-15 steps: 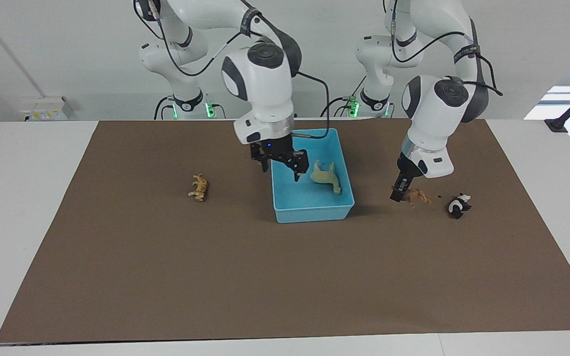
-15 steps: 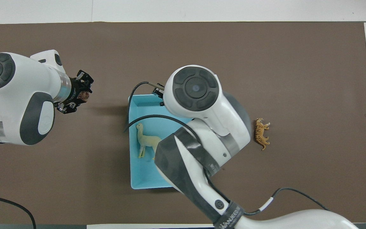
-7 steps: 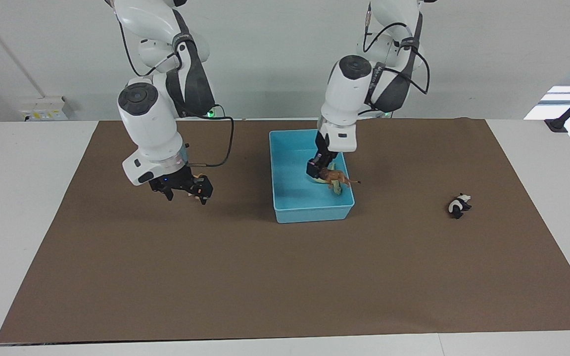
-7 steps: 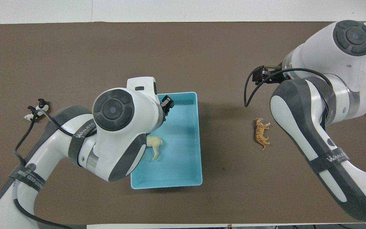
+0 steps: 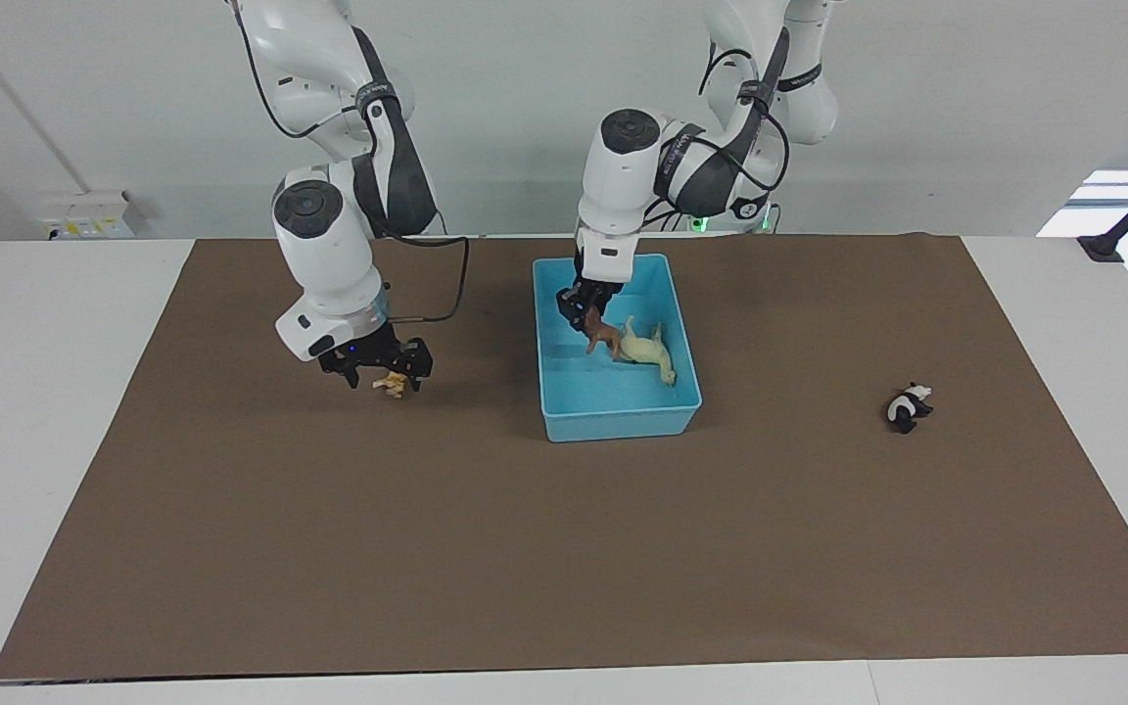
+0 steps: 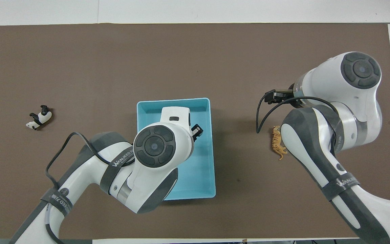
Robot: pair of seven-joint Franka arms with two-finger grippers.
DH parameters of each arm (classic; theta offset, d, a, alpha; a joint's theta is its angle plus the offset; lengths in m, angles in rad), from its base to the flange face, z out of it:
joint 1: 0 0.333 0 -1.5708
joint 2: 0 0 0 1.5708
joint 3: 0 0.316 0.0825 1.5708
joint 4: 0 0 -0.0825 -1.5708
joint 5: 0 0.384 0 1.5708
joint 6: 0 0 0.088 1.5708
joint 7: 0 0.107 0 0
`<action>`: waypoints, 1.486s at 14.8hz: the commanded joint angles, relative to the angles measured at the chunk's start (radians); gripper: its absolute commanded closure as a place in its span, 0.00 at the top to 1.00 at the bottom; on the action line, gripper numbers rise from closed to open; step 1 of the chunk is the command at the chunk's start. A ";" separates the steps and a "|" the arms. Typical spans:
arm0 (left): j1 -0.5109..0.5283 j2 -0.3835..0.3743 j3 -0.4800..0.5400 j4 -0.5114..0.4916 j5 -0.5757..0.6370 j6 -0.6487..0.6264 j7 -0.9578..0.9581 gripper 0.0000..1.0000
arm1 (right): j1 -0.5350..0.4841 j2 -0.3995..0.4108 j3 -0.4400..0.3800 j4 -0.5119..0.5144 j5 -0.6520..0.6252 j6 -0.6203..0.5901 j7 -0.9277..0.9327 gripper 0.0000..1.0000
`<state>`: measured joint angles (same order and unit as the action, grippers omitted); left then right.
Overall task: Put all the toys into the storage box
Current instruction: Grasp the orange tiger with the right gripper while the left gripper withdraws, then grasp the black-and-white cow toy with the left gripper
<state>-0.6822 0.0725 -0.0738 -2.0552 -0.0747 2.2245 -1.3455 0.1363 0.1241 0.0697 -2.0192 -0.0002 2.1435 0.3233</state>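
Note:
The light blue storage box (image 5: 618, 426) stands mid-table. The cream-yellow llama (image 5: 644, 351) lies inside it. My left gripper (image 5: 579, 311) is over the box, letting go of the brown lion (image 5: 603, 338), which is beside the llama. My right gripper (image 5: 380, 370) is open above the mat, near the orange tiger (image 5: 391, 384). The black-and-white panda (image 5: 909, 406) lies on the mat toward the left arm's end. In the overhead view the left arm covers the llama and lion in the box (image 6: 201, 183); the tiger (image 6: 278, 146) and panda (image 6: 39, 117) show.
A brown mat (image 5: 564, 568) covers the table. A black cable (image 5: 446, 284) loops from the right wrist. White table margins lie at both ends.
My left gripper carried the lion from the mat beside the panda to over the box. My right gripper moved from the box to the tiger and came down toward it.

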 commanded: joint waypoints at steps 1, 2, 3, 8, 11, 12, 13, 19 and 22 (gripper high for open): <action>0.000 -0.045 0.023 -0.017 0.004 -0.038 0.038 1.00 | -0.020 -0.041 0.005 -0.071 0.012 0.021 0.066 1.00; 0.022 -0.059 0.031 0.015 0.030 -0.081 0.073 1.00 | -0.020 -0.046 0.005 -0.094 0.012 0.022 0.092 1.00; 0.083 -0.063 0.046 0.048 0.059 -0.130 0.135 1.00 | -0.020 -0.044 0.005 -0.114 0.012 0.027 0.130 1.00; 0.470 -0.057 0.048 0.081 0.066 -0.197 0.818 1.00 | -0.035 -0.067 0.005 -0.214 0.014 0.108 0.220 1.00; 0.630 -0.045 0.048 0.075 0.067 -0.114 1.177 1.00 | -0.037 -0.070 0.005 -0.295 0.014 0.203 0.223 1.00; 0.669 -0.025 0.048 0.078 0.069 -0.082 1.236 1.00 | -0.032 -0.070 0.007 -0.302 0.014 0.216 0.223 1.00; 0.694 -0.001 0.048 0.079 0.082 -0.048 1.294 1.00 | -0.030 -0.070 0.007 -0.302 0.014 0.220 0.221 1.00; 0.832 0.058 0.048 0.018 0.154 0.088 1.704 1.00 | -0.026 -0.072 0.007 -0.354 0.014 0.277 0.217 1.00; 0.861 0.084 0.048 -0.026 0.154 0.161 1.798 1.00 | -0.024 -0.084 0.009 -0.403 0.014 0.338 0.217 0.98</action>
<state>0.1513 0.1536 -0.0125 -2.0393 0.0601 2.3217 0.3916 0.1148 0.0840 0.0702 -2.3592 0.0013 2.4328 0.5347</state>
